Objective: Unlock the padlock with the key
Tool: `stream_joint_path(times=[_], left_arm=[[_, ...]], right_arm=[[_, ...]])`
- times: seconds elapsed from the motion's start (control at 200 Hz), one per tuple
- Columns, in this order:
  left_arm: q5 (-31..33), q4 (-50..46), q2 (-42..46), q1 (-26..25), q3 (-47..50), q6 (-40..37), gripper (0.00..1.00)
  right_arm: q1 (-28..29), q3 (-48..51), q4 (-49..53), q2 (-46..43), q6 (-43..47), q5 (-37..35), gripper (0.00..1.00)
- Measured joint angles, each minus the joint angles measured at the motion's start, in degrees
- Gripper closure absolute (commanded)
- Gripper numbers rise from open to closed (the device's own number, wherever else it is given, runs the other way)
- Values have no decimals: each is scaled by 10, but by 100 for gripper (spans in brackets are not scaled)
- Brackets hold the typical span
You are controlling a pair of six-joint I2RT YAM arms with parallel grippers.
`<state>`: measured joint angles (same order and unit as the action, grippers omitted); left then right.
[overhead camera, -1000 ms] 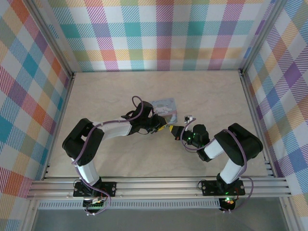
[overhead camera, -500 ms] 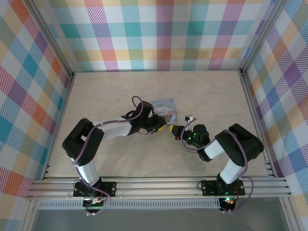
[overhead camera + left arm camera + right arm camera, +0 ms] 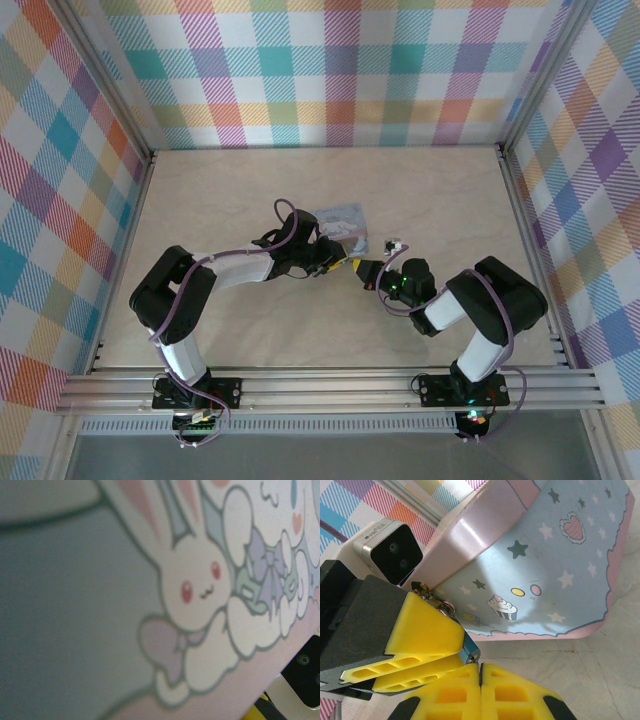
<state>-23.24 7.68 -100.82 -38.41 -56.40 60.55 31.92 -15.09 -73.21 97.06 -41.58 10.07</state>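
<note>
Right wrist view: yellow fingers of the left gripper (image 3: 462, 654) clamp the small blue-green metal padlock (image 3: 469, 651) beside the pale blue cartoon-printed rectangular tin (image 3: 560, 570), while the right gripper (image 3: 481, 674) is pressed closed just beneath it, whether on the key unclear; from above, this contact is too small to tell.

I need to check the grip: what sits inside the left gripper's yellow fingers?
A sliver of the blue-green padlock peeks from the left gripper; its yellow fingers cover the rest.

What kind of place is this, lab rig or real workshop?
Probably a lab robot cell: plaid-printed walls, aluminium frame rail, left arm and right arm bolted along the table's near edge.
</note>
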Motion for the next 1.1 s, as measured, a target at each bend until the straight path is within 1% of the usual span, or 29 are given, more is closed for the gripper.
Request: stream_joint_path(times=[0.195, 0.56, 0.82, 1.1], left_arm=[[-2, 2, 0, 1, 0, 4, 79], [-2, 4, 0, 1, 0, 10, 79], [1, 2, 0, 1, -2, 11, 79], [21, -5, 0, 5, -3, -2, 79]], right_arm=[[0, -5, -26, 34, -12, 1, 100], [0, -3, -34, 31, -15, -4, 100], [0, 20, -10, -32, -5, -15, 100], [0, 23, 55, -112, 17, -29, 100]])
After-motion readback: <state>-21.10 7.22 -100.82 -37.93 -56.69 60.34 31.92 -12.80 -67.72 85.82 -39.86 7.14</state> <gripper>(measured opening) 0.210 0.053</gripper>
